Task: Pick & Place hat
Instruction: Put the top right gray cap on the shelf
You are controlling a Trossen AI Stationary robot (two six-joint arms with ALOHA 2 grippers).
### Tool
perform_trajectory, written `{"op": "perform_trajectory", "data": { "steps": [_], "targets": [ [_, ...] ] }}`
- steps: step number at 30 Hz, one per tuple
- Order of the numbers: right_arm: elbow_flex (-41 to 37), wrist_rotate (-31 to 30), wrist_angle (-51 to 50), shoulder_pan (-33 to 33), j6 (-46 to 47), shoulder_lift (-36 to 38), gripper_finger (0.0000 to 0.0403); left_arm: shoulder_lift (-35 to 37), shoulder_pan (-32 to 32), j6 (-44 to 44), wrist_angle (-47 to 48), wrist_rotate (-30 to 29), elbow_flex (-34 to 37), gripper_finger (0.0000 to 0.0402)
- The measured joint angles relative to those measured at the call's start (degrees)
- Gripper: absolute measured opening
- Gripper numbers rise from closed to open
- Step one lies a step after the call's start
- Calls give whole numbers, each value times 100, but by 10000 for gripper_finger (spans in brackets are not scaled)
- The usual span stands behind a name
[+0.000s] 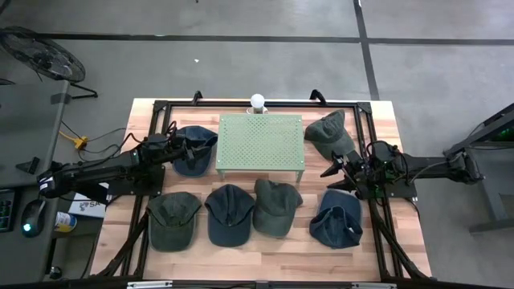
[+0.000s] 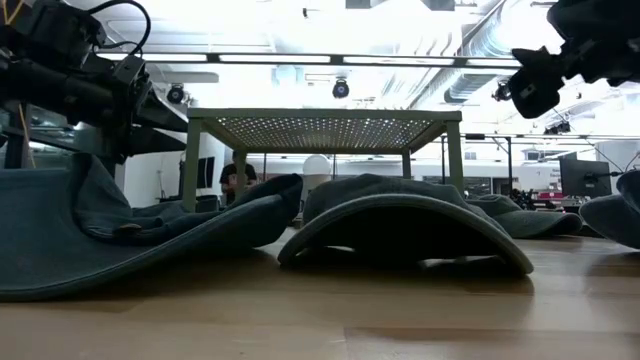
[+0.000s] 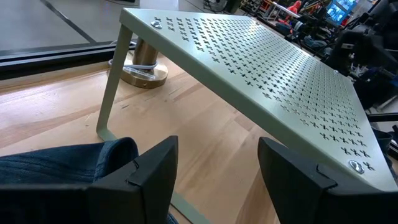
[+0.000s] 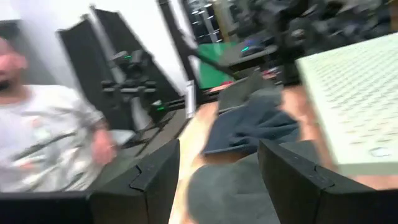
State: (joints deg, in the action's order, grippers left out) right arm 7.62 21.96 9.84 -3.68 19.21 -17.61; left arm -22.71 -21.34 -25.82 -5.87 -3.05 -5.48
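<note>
Left gripper (image 1: 186, 148) released, jaws apart with nothing between, hovering at left centre of the high view over the blue hat (image 1: 193, 150) just left of the green perforated stand (image 1: 260, 142); denim edge (image 3: 68, 163) visible beside a finger (image 3: 152, 177) in the left wrist view. Right gripper (image 1: 336, 176) also released and empty, at right centre between the dark green hat (image 1: 331, 132) above and the blue hat (image 1: 336, 219) below. Three more hats in a row along lower centre: olive (image 1: 172, 220), navy (image 1: 230, 213), green (image 1: 277, 206); blurred person (image 4: 46, 140) at left of the right wrist view.
</note>
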Motion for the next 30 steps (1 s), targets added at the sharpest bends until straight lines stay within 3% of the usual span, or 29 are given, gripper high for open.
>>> {"op": "perform_trajectory", "data": {
  "steps": [6, 14, 24, 30],
  "targets": [
    [-1, -1267, 30, 0, 89, 0, 209, -1, 0, 0, 0, 0, 0, 218],
    [-2, -2980, 85, -13, 1032, 0, 209, 1, -2, 0, 0, 0, 0, 218],
    [398, -4385, -108, -20, 75, -93, 209, 0, -1, 0, 1, 0, 0, 218],
    [1453, -5137, -1508, -17, -761, -667, 209, 0, -1, 0, 2, 0, 0, 218]
  ]
}}
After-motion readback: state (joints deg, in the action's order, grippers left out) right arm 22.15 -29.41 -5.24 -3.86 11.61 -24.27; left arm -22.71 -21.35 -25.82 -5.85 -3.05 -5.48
